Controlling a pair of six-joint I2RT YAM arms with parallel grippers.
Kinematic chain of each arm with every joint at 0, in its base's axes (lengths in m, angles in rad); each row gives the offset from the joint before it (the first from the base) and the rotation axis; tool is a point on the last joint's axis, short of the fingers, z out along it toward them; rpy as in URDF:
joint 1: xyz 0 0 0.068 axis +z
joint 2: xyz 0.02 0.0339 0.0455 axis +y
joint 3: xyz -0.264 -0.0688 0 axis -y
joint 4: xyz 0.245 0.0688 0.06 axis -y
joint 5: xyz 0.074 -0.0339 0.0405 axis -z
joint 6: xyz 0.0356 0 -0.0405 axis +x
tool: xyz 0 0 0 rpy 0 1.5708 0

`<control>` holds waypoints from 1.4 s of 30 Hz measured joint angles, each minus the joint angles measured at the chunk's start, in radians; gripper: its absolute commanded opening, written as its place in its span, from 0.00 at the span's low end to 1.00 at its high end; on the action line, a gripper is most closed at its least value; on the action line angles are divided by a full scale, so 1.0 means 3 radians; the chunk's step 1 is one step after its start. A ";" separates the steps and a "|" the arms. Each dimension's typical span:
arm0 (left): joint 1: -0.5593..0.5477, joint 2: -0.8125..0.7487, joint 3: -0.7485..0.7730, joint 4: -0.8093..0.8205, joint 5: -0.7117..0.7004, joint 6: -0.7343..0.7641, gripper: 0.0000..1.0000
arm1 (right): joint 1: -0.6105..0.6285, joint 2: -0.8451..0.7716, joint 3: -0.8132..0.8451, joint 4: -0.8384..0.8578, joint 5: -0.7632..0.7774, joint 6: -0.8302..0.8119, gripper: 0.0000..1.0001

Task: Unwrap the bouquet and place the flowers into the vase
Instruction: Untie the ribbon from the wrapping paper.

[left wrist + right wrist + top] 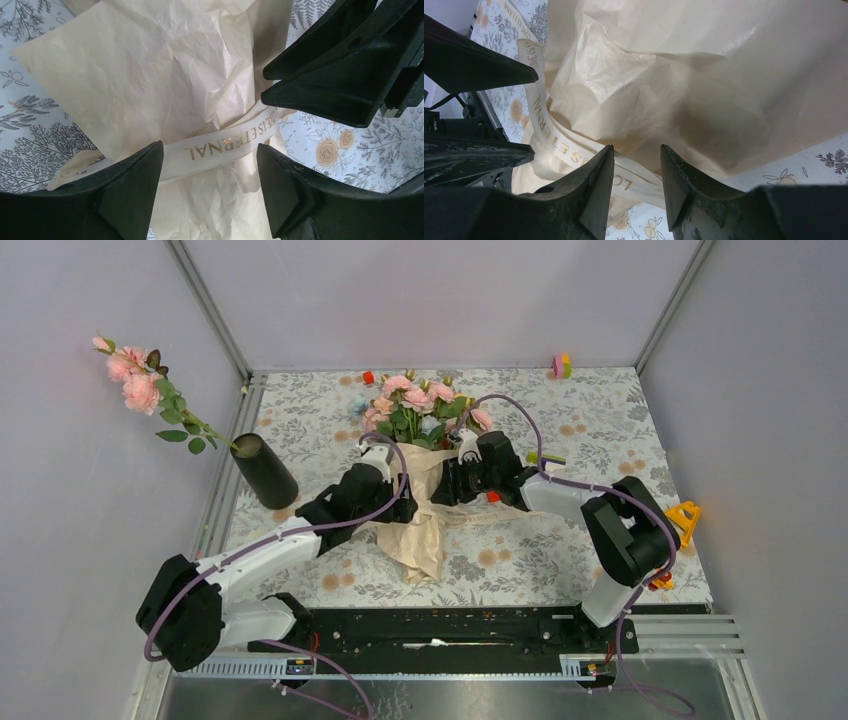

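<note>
Beige crinkled paper [420, 545] wraps the bouquet [428, 462], which lies in the middle of the flower-printed tabletop [600, 430]. Its narrow end points toward the arm bases. The flowers [415, 405], mostly pink heads over green leaves, fan out at the far end. A cream ribbon [220, 145] printed in gold with LOVE IS ETERNAL crosses the paper at the cone's waist.

The left fingers [132, 177] stand wide apart just over the wrapping, one on each side of a stretch of that ribbon. They grip nothing. The ribbon runs out of sight behind one of them, so whether it touches there cannot be told.

The right fingers [591, 187] sit opposite, tips close to the left arm's, and are about half open. The ribbon passes across the gap between them with paper showing through, and they are not clamped on it.

The vase [265, 472], a black cylinder, stands near the tabletop's left edge, well apart from the bouquet. A stem of pink roses [135, 380] is in it, leaning out to the left. Small coloured blocks [560, 366] sit along the far edge, and a yellow piece [683, 512] lies at the right edge.
</note>
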State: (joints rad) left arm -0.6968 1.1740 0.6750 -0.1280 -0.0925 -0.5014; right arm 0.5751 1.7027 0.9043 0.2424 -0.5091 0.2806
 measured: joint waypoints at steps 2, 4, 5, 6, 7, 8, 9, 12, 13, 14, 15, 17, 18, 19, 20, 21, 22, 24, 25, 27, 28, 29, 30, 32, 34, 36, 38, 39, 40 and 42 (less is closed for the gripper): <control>-0.0009 0.0036 0.0000 -0.0010 -0.0006 -0.0004 0.66 | 0.0000 0.0023 0.0008 0.0001 -0.0037 0.0001 0.44; -0.0014 0.0066 0.0004 -0.0014 -0.0010 -0.0003 0.62 | 0.0003 0.0048 0.0013 0.0003 -0.0062 0.0003 0.40; -0.0017 0.0081 0.0011 -0.0019 -0.0018 -0.0003 0.61 | 0.0003 0.0064 0.0018 0.0003 -0.0084 0.0005 0.38; -0.0017 0.0088 0.0018 -0.0018 -0.0022 -0.0003 0.59 | 0.0003 0.0079 0.0024 0.0003 -0.0102 0.0011 0.36; -0.0017 0.0093 0.0020 -0.0018 -0.0027 -0.0001 0.58 | 0.0003 0.0089 0.0027 0.0005 -0.0112 0.0013 0.34; -0.0017 0.0094 0.0025 -0.0018 -0.0032 -0.0001 0.57 | 0.0003 0.0098 0.0029 0.0005 -0.0117 0.0015 0.33; -0.0017 0.0095 0.0033 -0.0018 -0.0033 -0.0004 0.57 | 0.0003 0.0107 0.0029 0.0005 -0.0120 0.0019 0.33; -0.0019 0.0113 0.0045 -0.0014 -0.0042 -0.0004 0.57 | 0.0003 0.0112 0.0029 0.0005 -0.0148 0.0024 0.36; -0.0019 0.0125 0.0045 -0.0017 -0.0045 -0.0006 0.59 | 0.0003 0.0112 0.0029 0.0006 -0.0170 0.0024 0.38; -0.0019 0.0137 0.0045 -0.0017 -0.0046 -0.0011 0.59 | 0.0003 0.0112 0.0029 0.0008 -0.0195 0.0024 0.39; -0.0020 0.0151 0.0045 -0.0018 -0.0047 -0.0014 0.60 | 0.0003 0.0112 0.0029 0.0008 -0.0206 0.0028 0.39; -0.0020 0.0177 0.0045 -0.0017 -0.0052 -0.0018 0.61 | 0.0004 0.0112 0.0029 0.0009 -0.0234 0.0027 0.41; -0.0020 0.0191 0.0045 -0.0018 -0.0056 -0.0023 0.62 | 0.0004 0.0112 0.0029 0.0009 -0.0257 0.0025 0.41; -0.0020 0.0198 0.0045 -0.0018 -0.0057 -0.0025 0.61 | 0.0004 0.0112 0.0029 0.0009 -0.0270 0.0025 0.41; -0.0020 0.0203 0.0045 -0.0018 -0.0057 -0.0031 0.60 | 0.0004 0.0112 0.0029 0.0009 -0.0282 0.0027 0.40; -0.0020 0.0209 0.0045 -0.0018 -0.0058 -0.0038 0.59 | 0.0004 0.0112 0.0029 0.0009 -0.0289 0.0027 0.39; -0.0020 0.0219 0.0048 -0.0018 -0.0061 -0.0045 0.57 | 0.0004 0.0113 0.0029 0.0009 -0.0291 0.0027 0.38; -0.0022 0.0233 0.0051 -0.0018 -0.0067 -0.0053 0.53 | 0.0010 0.0116 0.0029 0.0009 -0.0292 0.0027 0.35; -0.0023 0.0240 0.0052 -0.0018 -0.0069 -0.0056 0.51 | 0.0011 0.0118 0.0029 0.0010 -0.0294 0.0027 0.33; -0.0023 0.0251 0.0053 -0.0018 -0.0072 -0.0065 0.47 | 0.0017 0.0121 0.0029 0.0010 -0.0294 0.0025 0.25; -0.0025 0.0254 0.0053 -0.0018 -0.0076 -0.0069 0.45 | 0.0019 0.0121 0.0029 0.0010 -0.0296 0.0024 0.20; -0.0025 0.0259 0.0053 -0.0018 -0.0081 -0.0075 0.42 | 0.0022 0.0121 0.0029 0.0013 -0.0304 0.0023 0.16; -0.0025 0.0261 0.0055 -0.0018 -0.0085 -0.0075 0.39 | 0.0023 0.0121 0.0029 0.0014 -0.0310 0.0024 0.12; -0.0027 0.0261 0.0055 -0.0018 -0.0093 -0.0078 0.33 | 0.0023 0.0121 0.0029 0.0024 -0.0319 0.0024 0.07; -0.0025 0.0261 0.0055 -0.0018 -0.0094 -0.0089 0.29 | 0.0024 0.0121 0.0028 0.0041 -0.0319 0.0024 0.02; -0.0027 0.0261 0.0055 -0.0018 -0.0097 -0.0092 0.27 | 0.0025 0.0120 0.0011 0.0072 -0.0315 0.0027 0.00; -0.0028 0.0261 0.0055 -0.0018 -0.0098 -0.0090 0.25 | 0.0025 0.0112 -0.0023 0.0113 -0.0306 0.0027 0.00; -0.0028 0.0258 0.0055 -0.0018 -0.0098 -0.0090 0.24 | 0.0025 0.0103 -0.0050 0.0131 -0.0289 0.0027 0.00; -0.0028 0.0253 0.0055 -0.0019 -0.0100 -0.0092 0.23 | 0.0025 0.0089 -0.0079 0.0137 -0.0271 0.0028 0.00; -0.0029 0.0225 0.0055 -0.0028 -0.0113 -0.0090 0.21 | 0.0025 0.0036 -0.0161 0.0173 -0.0225 0.0034 0.00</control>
State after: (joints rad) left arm -0.7055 1.2415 0.6914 -0.1364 -0.1265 -0.5285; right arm 0.5827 1.7134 0.8558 0.2943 -0.5766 0.2909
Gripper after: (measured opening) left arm 0.239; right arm 0.017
